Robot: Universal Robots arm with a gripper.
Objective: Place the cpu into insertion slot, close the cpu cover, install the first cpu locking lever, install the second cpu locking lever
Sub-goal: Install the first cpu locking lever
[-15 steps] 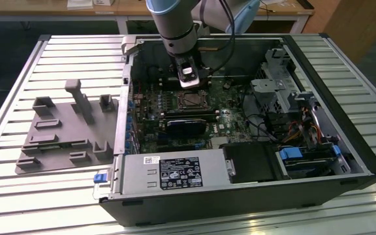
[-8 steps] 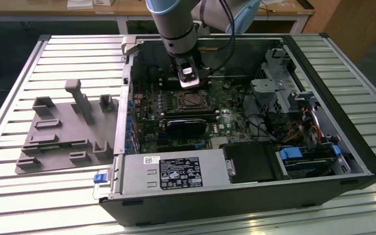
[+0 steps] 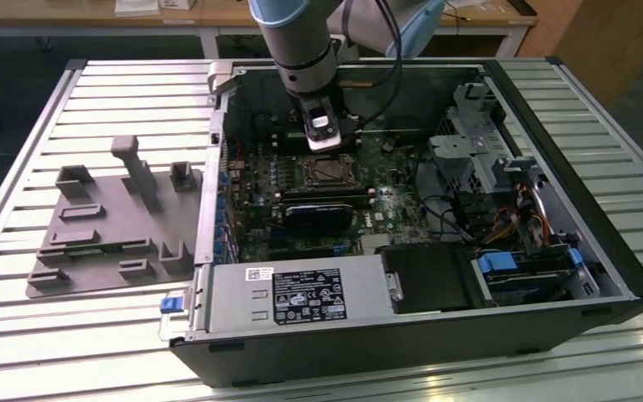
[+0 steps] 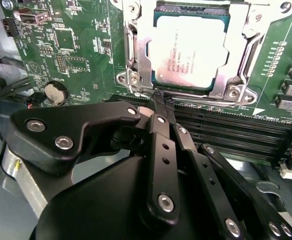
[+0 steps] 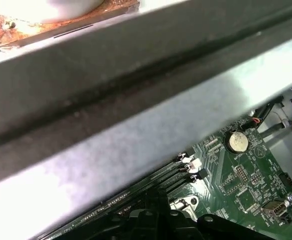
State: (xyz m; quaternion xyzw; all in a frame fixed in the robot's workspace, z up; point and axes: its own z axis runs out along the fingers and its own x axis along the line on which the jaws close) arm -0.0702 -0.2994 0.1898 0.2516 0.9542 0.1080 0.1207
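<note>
Second wrist view: gripper (image 4: 161, 103) near cpu (image 4: 188, 55); memory slots (image 4: 231, 134) alongside.

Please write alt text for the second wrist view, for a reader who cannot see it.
A cpu lies on a green motherboard, with the silvery cpu cover flat around it. The black gripper stands in the foreground, its tip close to the cover's near edge, next to the long black memory slots.

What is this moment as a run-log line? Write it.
cpu: seated, top showing through window | cpu cover: closed over cpu | gripper: jaws shut, tips at cover edge nearest memory slots
</note>
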